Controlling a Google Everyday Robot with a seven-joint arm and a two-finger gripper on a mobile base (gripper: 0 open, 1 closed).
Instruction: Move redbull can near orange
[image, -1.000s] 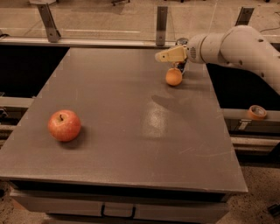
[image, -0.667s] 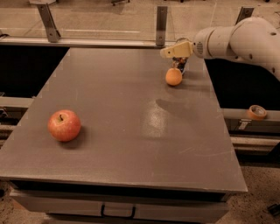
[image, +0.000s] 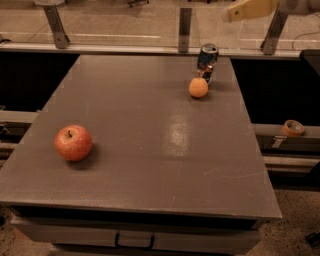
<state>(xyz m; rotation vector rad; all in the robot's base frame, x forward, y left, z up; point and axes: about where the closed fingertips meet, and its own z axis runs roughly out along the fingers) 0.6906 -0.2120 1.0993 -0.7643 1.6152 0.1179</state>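
The redbull can (image: 207, 61), blue and silver with a silver top, stands upright at the back right of the grey table (image: 150, 165). The orange (image: 198, 87) lies just in front of the can and slightly to its left, almost touching it. My gripper (image: 240, 12) is at the top right edge of the camera view, raised above the table, up and to the right of the can. It is clear of the can and holds nothing that shows.
A red apple (image: 73, 142) with a stem lies at the front left of the table. A roll of tape (image: 292, 128) sits on the rail to the right of the table. Metal posts (image: 185, 27) stand behind the back edge.
My gripper was down at the can beside the orange. It has lifted up and to the right, leaving the can standing by the orange. The orange and apple have not moved.
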